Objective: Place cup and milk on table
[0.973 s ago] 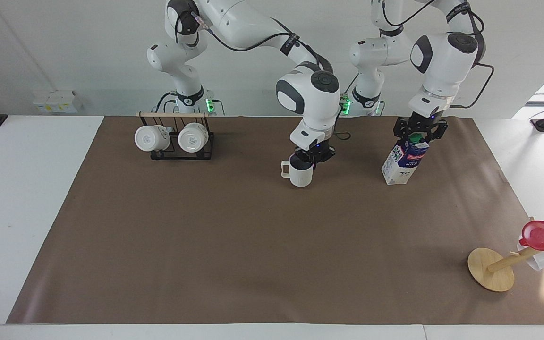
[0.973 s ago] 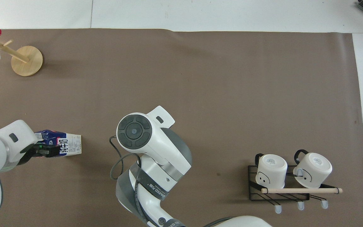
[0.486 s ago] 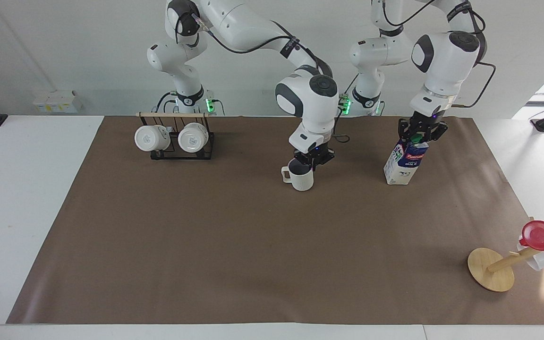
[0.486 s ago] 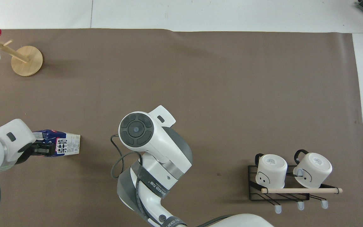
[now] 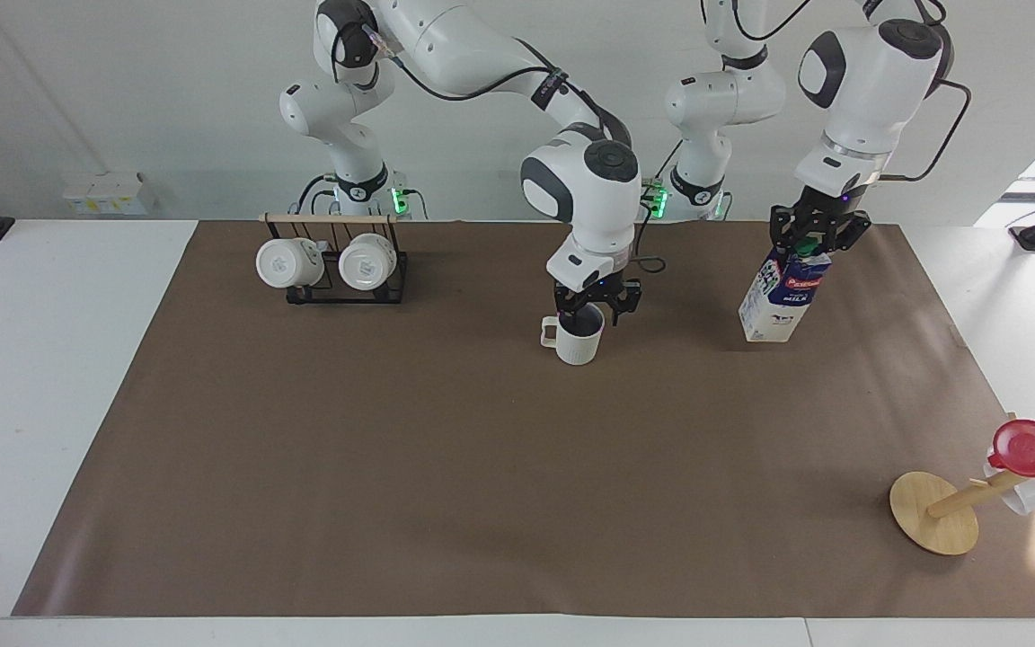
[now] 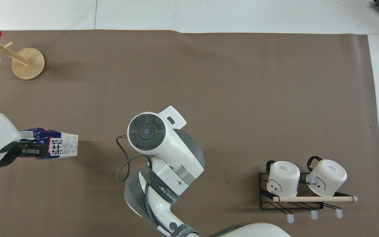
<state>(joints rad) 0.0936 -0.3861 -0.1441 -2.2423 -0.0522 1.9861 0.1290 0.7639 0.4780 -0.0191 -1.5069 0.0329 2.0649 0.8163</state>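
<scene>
The off-white ribbed cup (image 5: 577,340) stands upright on the brown sheet of the table (image 5: 482,467), near the middle of the robots' side. My right gripper (image 5: 597,311) is just above its rim, fingers apart, one over the dark inside and one outside the rim. The right arm hides the cup in the overhead view. My left gripper (image 5: 809,241) is shut on the gabled top of the blue-and-white milk carton (image 5: 780,301), which leans slightly with its base above the sheet. The milk (image 6: 58,148) and left gripper (image 6: 23,151) also show in the overhead view.
A black wire rack (image 5: 331,289) with two glossy white mugs (image 6: 303,179) stands toward the right arm's end, near the robots. An upright wooden mug tree (image 5: 935,512) with a red cup (image 5: 1034,447) stands at the left arm's end, far from the robots.
My right gripper has set the cup down and spread its fingers. My left arm has risen, lifting the carton a little.
</scene>
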